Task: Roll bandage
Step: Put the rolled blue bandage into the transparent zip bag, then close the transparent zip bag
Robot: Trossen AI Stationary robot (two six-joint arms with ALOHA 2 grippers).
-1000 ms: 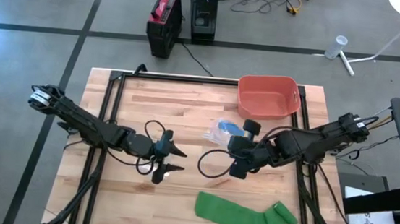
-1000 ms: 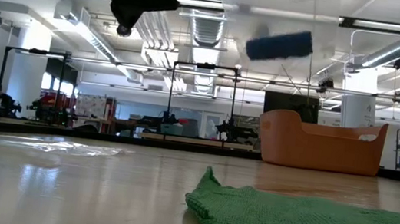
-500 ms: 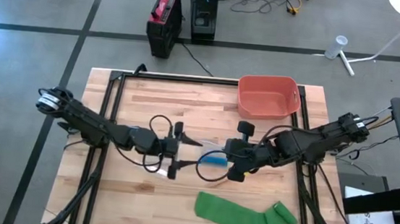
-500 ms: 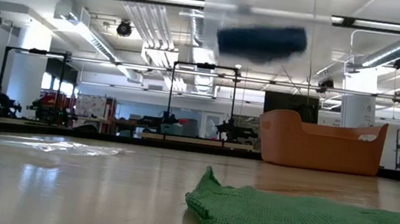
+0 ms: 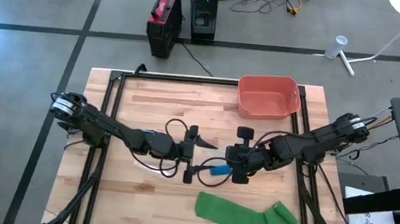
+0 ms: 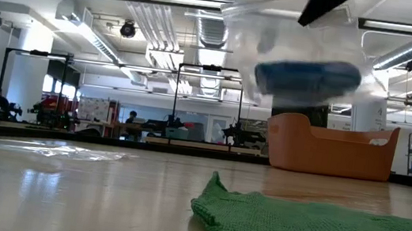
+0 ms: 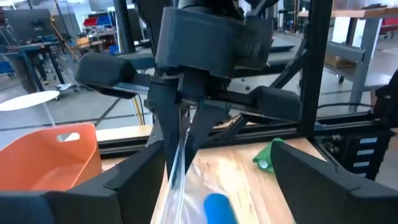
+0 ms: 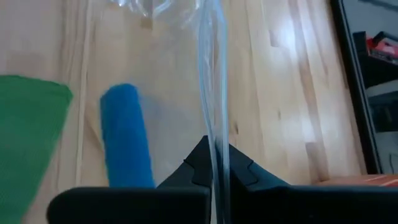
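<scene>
1. The right gripper [image 5: 237, 164] has its jaws clamped on a clear bag [image 6: 294, 55] holding a blue roll [image 5: 218, 169], above the desk [image 5: 157, 101], near the green bandage [image 5: 245, 216].
2. The left gripper [image 5: 190, 155] faces it, jaws apart.
3. Risk: a thin pinch may let the bag slip and drop the roll.

A blue roll of bandage [image 5: 217, 169] sits inside a clear, thin plastic bag [image 6: 295, 43]. The bag hangs in the air above the middle of the wooden table, with the roll lying sideways in it. A long green stretchy bandage [image 5: 245, 215] lies flat near the table's front edge. One end of it is bunched up.
</scene>
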